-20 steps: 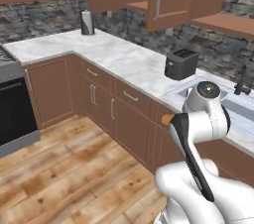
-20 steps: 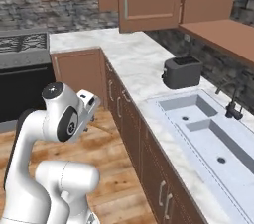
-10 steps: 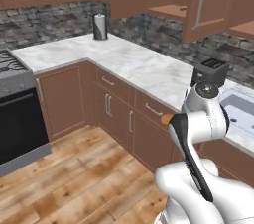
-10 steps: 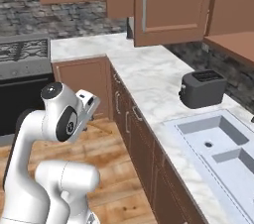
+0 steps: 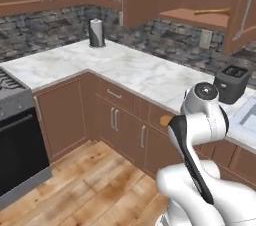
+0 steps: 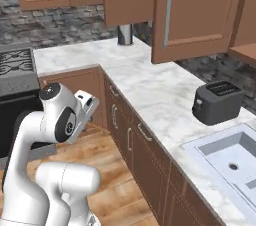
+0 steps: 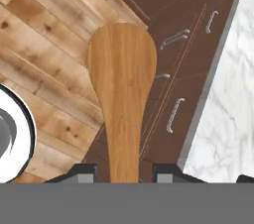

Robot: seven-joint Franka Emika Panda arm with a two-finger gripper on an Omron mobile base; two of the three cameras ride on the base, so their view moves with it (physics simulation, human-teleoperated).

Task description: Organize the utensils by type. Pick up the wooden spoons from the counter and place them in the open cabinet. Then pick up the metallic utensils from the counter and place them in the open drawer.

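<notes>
My gripper (image 7: 126,173) is shut on the handle of the large wooden spoon (image 7: 123,84). Its broad bowl points away from the hand, above the plank floor and the cupboard fronts under the counter (image 7: 223,109). In the left base view the spoon's end (image 5: 166,120) pokes out beside the folded arm, in front of the counter (image 5: 135,70). The open cabinet (image 5: 210,17) hangs at the upper right, and a thin wooden spoon (image 5: 212,11) lies on its shelf. Its door (image 6: 197,15) with the long silver handle swings out over the counter. The metallic utensils and the open drawer are out of view.
A dark toaster (image 5: 230,84) (image 6: 217,102) stands on the counter next to the sink (image 6: 230,155). A paper towel roll (image 5: 96,32) sits at the back corner. The stove (image 5: 10,90) is on the left. Open wooden floor (image 5: 85,180) lies ahead of the base.
The whole picture has shifted: the base has driven, so toaster, sink and cabinet slid right and grew nearer. The arm keeps its folded pose with the spoon still held.
</notes>
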